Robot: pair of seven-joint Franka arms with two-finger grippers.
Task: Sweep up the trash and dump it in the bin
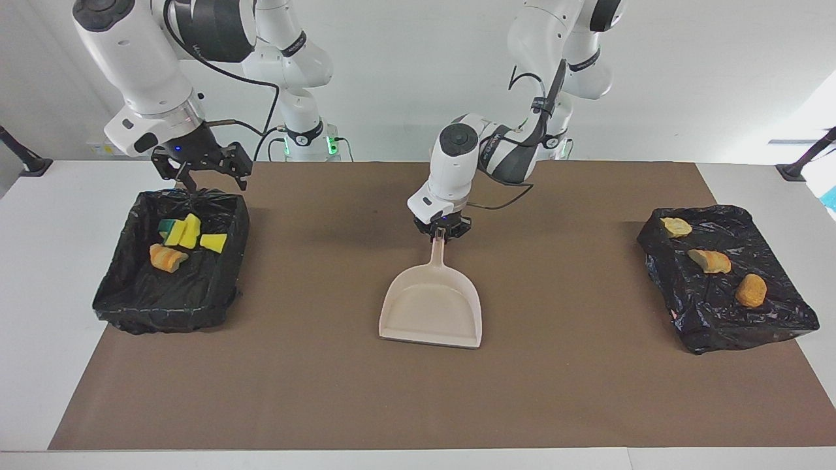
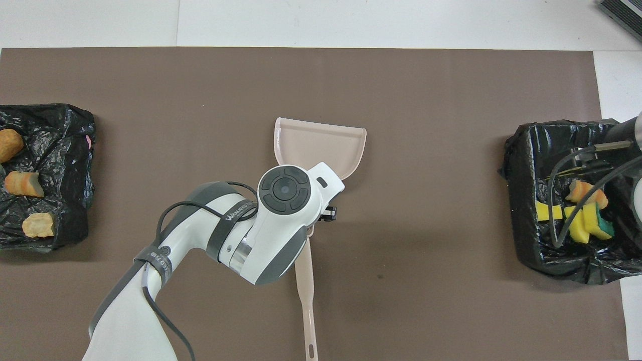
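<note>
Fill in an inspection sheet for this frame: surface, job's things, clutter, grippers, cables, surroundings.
Surface: brown mat on a white table.
Job's things: green-and-yellow and orange scraps lie in the black-lined bin at the right arm's end; three tan lumps sit on the black bag-covered tray at the left arm's end; the empty dustpan lies flat mid-mat; the brush handle lies nearer the robots.
Clutter: nothing seen.
Grippers: left gripper is at the dustpan's handle, grip not readable; right gripper is open over the bin's rim, holding nothing.
Cables: black cable loops along the left arm; another hangs over the bin.
Surroundings: white wall, black stand feet at the table corners.
</note>
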